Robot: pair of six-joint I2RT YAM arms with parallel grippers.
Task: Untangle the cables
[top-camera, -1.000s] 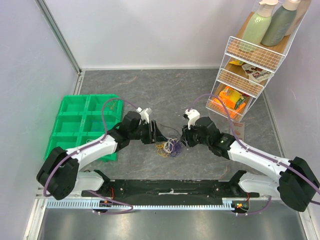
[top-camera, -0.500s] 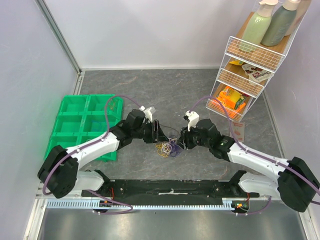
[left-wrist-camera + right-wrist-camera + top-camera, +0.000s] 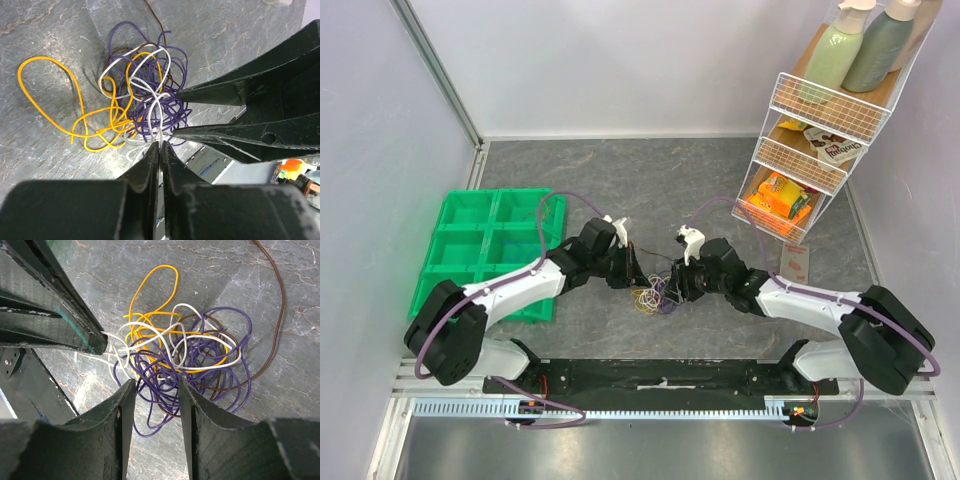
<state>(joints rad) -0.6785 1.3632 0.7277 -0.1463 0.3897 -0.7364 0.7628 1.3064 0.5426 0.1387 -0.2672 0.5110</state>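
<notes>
Cables [image 3: 655, 296] | L end effector [image 3: 160, 146] clenched on them; R end effector [image 3: 155, 386] released astride | tray [image 3: 491, 232], rack [image 3: 802, 162] aside

The cables [image 3: 170, 365] are seen in purple, yellow, white and brown; the table [image 3: 670, 180] is veined grey, and the tray [image 3: 470, 250] at left is coloured green.

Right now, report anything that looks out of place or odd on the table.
The cables lie in a knotted heap of purple, white, yellow and brown loops. A flat packet lies loose at the foot of the rack.
</notes>
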